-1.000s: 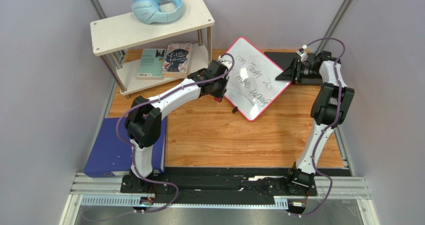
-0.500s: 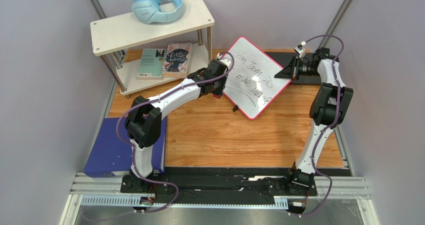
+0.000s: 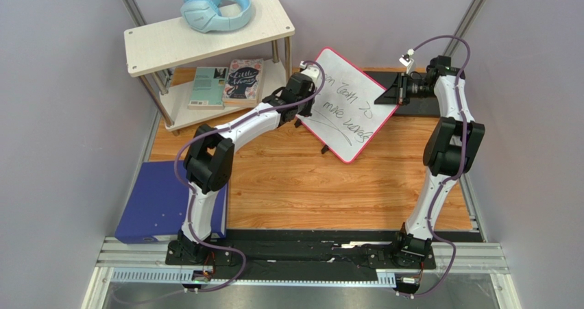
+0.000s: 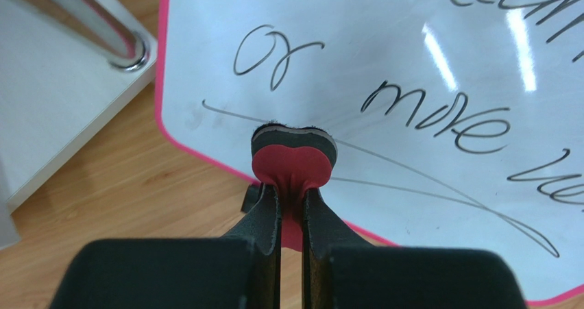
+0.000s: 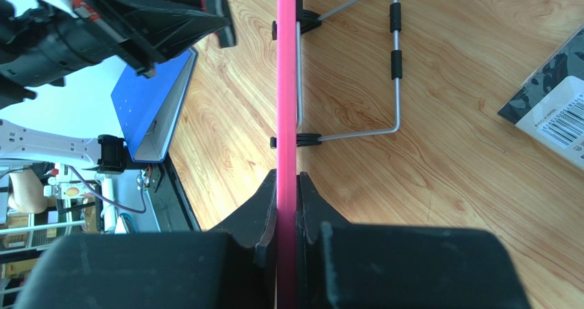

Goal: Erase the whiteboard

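The whiteboard (image 3: 349, 107), white with a pink rim and black handwriting, is tilted at the back of the table. My right gripper (image 3: 397, 94) is shut on its right rim, which shows edge-on between the fingers in the right wrist view (image 5: 286, 83). My left gripper (image 3: 306, 98) is shut on a red eraser (image 4: 293, 164) with a black felt face. The eraser is pressed against the board's lower left part (image 4: 384, 42), beside a thin drawn line and under the writing. In the wrist views my left gripper (image 4: 292, 194) and right gripper (image 5: 286, 180) both clamp tight.
A white two-level shelf (image 3: 205, 38) stands at the back left with blue headphones (image 3: 214, 7) on top and books (image 3: 226, 83) below. A blue-purple binder (image 3: 161, 203) lies at the near left. A black mat (image 3: 425, 100) lies behind the right gripper. The board's wire stand (image 5: 384, 69) hangs over the wood.
The board has shifted back and left and tilted up in my right gripper. My left gripper has moved with the eraser toward the board's upper left.
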{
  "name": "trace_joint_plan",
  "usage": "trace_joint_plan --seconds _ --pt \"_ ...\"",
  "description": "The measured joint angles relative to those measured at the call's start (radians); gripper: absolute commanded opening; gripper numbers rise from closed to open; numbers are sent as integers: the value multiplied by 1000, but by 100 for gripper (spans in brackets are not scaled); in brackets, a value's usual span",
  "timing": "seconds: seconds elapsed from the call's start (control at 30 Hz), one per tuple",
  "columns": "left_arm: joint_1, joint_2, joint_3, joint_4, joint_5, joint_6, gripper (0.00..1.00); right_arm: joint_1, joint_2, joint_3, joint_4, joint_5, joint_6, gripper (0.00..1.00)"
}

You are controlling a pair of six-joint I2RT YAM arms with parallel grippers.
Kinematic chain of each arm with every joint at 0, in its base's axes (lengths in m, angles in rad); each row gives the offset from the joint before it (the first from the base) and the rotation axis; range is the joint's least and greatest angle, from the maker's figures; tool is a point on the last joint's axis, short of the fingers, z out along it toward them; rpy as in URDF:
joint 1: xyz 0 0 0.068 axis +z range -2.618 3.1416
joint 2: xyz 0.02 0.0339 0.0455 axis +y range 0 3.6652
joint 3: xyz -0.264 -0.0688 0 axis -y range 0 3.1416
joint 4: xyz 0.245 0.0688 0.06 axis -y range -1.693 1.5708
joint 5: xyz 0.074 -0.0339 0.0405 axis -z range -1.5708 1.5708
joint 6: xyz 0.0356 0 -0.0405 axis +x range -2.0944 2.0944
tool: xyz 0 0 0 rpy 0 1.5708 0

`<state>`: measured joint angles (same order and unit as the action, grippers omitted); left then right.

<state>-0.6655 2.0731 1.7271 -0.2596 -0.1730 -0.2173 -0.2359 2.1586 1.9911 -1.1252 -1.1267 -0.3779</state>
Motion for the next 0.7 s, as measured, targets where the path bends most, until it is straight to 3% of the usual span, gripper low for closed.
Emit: trace_joint_plan --seconds 0.17,0.33,0.5,0.7 --pt "15 95 56 113 46 -4 0 0 0 -5 -14 -2 -23 0" --pt "45 235 224 135 116 -2 0 -2 -2 -11 -26 -9 -43 0" --pt "54 253 259 121 200 5 0 -7 -6 -21 -34 -8 -50 0" --pt "15 252 260 105 190 99 0 -10 -7 -21 -46 -4 -58 0"
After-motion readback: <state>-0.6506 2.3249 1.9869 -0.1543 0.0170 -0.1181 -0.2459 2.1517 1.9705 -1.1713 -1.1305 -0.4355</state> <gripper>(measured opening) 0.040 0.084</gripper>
